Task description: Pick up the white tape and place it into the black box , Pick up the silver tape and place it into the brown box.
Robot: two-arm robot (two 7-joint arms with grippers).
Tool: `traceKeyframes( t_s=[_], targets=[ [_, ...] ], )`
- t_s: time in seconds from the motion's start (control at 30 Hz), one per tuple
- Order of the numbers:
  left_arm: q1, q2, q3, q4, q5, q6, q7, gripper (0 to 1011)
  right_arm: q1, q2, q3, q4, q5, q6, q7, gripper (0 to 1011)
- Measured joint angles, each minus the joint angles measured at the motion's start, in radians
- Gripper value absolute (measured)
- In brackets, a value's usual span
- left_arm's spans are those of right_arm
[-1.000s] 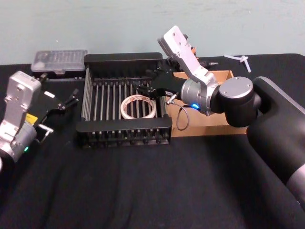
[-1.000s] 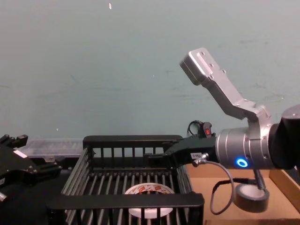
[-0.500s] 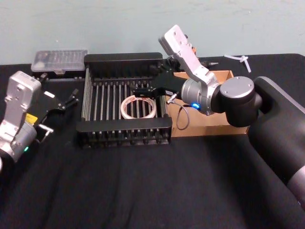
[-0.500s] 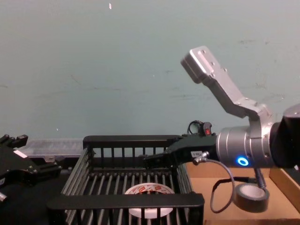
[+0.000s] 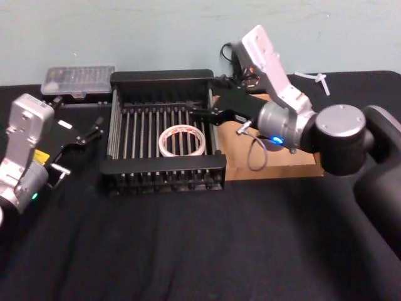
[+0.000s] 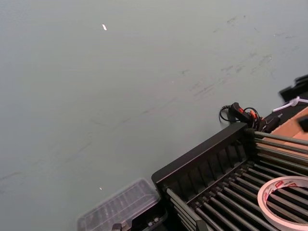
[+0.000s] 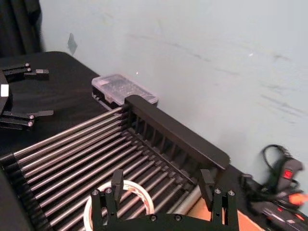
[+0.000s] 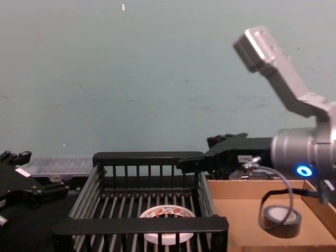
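The white tape lies flat on the barred floor of the black box, right of its middle. My right gripper hovers open and empty over the crate's right rim, above and beside the roll. The silver tape lies in the brown box, right of the crate; in the head view my right arm hides it. My left gripper is held open above the table left of the crate.
A clear plastic case sits behind the crate's back left corner. A cabled device with a red button lies behind the brown box, and a small white piece at the back right. The table is covered in black cloth.
My right gripper has drawn back to the right, from above the crate's inside to its right rim, and the wrist has risen. The white tape and the left arm have stayed put.
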Motion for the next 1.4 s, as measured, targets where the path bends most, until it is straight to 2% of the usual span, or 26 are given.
traceKeyframes(
  t_s=[0.13,0.17,0.2,0.23,0.27,0.4,0.73,0.9,1.03,1.2,1.4],
  targets=[
    [0.0,0.0,0.0,0.0,0.0,0.0,0.0,1002,-0.043,0.028,0.023,-0.072,0.006,0.012,-0.017,1002],
    [0.0,0.0,0.0,0.0,0.0,0.0,0.0,1001,-0.066,0.042,0.036,-0.111,0.01,0.019,-0.024,1002],
    [0.0,0.0,0.0,0.0,0.0,0.0,0.0,1002,-0.066,0.042,0.036,-0.111,0.01,0.019,-0.024,1002],
    [0.0,0.0,0.0,0.0,0.0,0.0,0.0,1002,-0.1,0.064,0.055,-0.16,0.015,0.029,-0.033,1003],
    [0.0,0.0,0.0,0.0,0.0,0.0,0.0,1001,-0.1,0.064,0.055,-0.16,0.015,0.029,-0.033,1002],
    [0.0,0.0,0.0,0.0,0.0,0.0,0.0,1002,-0.169,0.106,0.088,-0.244,0.023,0.047,-0.047,1002],
    [0.0,0.0,0.0,0.0,0.0,0.0,0.0,1002,-0.295,0.162,0.148,-0.347,0.028,0.058,-0.08,1002],
    [0.0,0.0,0.0,0.0,0.0,0.0,0.0,1000,-0.341,0.176,0.169,-0.369,0.012,0.052,-0.099,1003],
    [0.0,0.0,0.0,0.0,0.0,0.0,0.0,1002,-0.368,0.181,0.175,-0.374,-0.025,0.03,-0.127,1003],
    [0.0,0.0,0.0,0.0,0.0,0.0,0.0,1001,-0.386,0.178,0.168,-0.352,-0.097,-0.015,-0.171,1002],
    [0.0,0.0,0.0,0.0,0.0,0.0,0.0,1002,-0.383,0.161,0.15,-0.296,-0.185,-0.067,-0.221,1002]
  ],
)
